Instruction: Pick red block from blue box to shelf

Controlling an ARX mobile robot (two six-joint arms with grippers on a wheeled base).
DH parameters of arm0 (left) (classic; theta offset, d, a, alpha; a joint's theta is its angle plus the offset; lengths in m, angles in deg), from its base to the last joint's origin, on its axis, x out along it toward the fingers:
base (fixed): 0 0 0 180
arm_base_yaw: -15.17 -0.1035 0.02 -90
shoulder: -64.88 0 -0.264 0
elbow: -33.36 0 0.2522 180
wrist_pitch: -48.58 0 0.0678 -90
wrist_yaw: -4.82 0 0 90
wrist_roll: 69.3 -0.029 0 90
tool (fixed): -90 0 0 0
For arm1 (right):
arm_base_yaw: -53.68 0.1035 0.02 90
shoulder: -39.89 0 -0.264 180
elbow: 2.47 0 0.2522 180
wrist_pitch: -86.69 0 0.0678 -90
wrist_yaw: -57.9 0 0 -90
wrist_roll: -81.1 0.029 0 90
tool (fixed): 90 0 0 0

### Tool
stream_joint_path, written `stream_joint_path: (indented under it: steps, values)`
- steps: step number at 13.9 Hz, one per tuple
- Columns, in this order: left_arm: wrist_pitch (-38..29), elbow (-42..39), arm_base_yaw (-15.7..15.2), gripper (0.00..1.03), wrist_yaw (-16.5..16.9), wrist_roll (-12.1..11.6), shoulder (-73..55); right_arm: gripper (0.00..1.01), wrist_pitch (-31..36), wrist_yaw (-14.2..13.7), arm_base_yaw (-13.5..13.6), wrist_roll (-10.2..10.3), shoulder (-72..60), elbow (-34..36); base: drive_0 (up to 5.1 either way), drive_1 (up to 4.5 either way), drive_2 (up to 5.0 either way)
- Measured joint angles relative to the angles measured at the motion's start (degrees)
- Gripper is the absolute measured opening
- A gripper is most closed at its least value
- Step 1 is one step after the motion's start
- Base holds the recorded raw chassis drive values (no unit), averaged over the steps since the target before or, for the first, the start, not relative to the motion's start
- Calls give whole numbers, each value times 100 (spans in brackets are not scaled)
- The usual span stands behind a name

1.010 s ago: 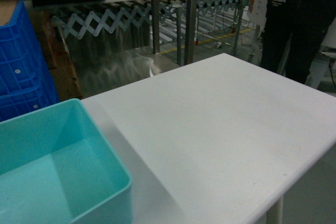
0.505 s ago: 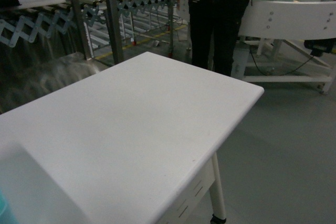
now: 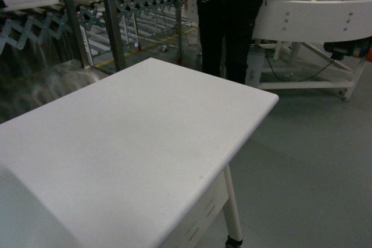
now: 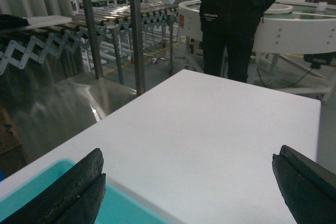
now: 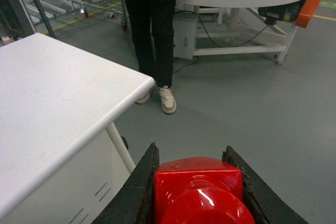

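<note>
At far left of the left wrist view, a corner of the blue box (image 4: pixel 37 195) shows at the bottom edge, resting on the white table (image 4: pixel 210 129); the left gripper (image 4: pixel 189 190) hangs over that table with its two dark fingers (image 4: pixel 73 190) spread wide and nothing between them. Behind the table stand the steel uprights of the shelf (image 3: pixel 110 18), with roller conveyors on scissor frames beyond. Further right a person (image 3: pixel 232 21) in black clothes stands on the grey floor beside the table's far corner; small white writing on the jacket hem is too small to read. Behind them curves a white conveyor (image 3: pixel 314 15). At right, the right gripper (image 5: pixel 197 182) pinches the red block (image 5: pixel 199 190) between its fingers (stud toward the camera), held above the floor just off the table's edge.
</note>
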Motion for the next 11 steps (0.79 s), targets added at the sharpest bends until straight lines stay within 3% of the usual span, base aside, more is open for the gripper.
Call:
stream_joint_path:
  steps: [11]
  values:
    - [0,0,2,98,0,0,0,28,0,2,0,0,0,0,-155,-155,-155]
